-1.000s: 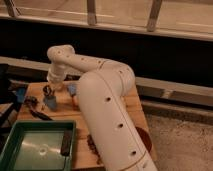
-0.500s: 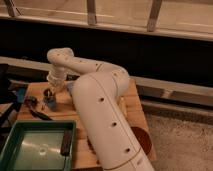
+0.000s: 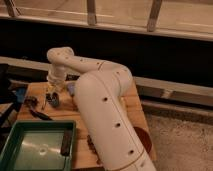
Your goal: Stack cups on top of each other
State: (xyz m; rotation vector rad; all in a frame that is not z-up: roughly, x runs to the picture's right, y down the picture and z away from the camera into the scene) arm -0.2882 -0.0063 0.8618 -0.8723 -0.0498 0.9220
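Your pincer (image 3: pixel 50 98) hangs at the small dark metallic cup (image 3: pixel 55 100) on the wooden worktop (image 3: pixel 135 107), likely for stacking; I cannot tell its grip.

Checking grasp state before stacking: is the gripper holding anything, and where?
Cannot tell. The gripper is low over the table at its left end, right at a small dark cup; no grip shows clearly.
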